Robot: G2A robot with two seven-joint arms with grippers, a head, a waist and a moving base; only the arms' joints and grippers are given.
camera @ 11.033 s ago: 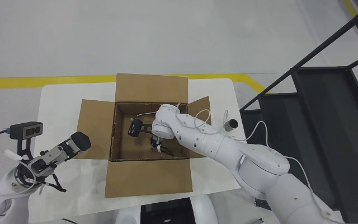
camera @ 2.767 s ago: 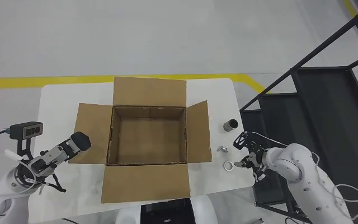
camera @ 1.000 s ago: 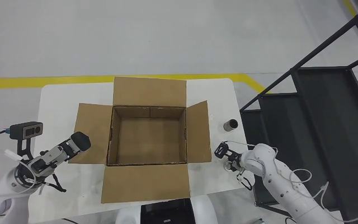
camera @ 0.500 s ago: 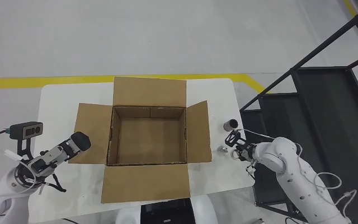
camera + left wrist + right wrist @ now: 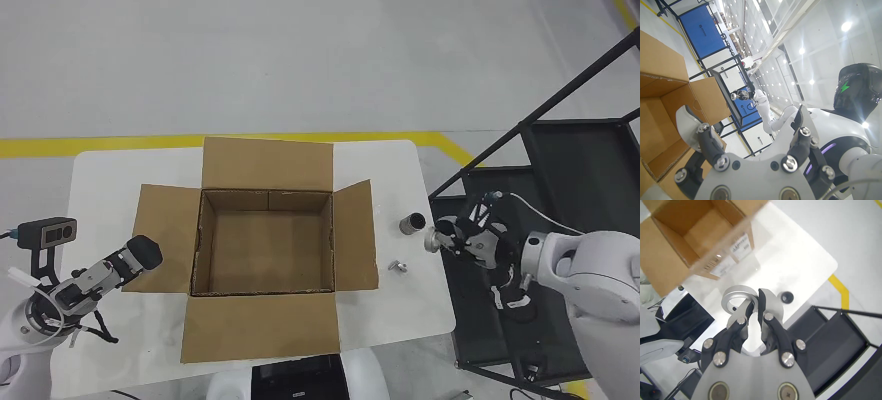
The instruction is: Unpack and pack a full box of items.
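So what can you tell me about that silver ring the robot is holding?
The ring is a flat, round band of dull silver metal, open in the middle. The right gripper pinches its rim, one finger inside and one outside, holding it off the white table near that table's edge, close to a small dark cylinder.

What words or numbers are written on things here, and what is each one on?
White labels on the cardboard box: print too blurred to read.
Blue panels in the hall behind: a brand mark, not read off here.
Metal ring in the right gripper: no writing to be seen.
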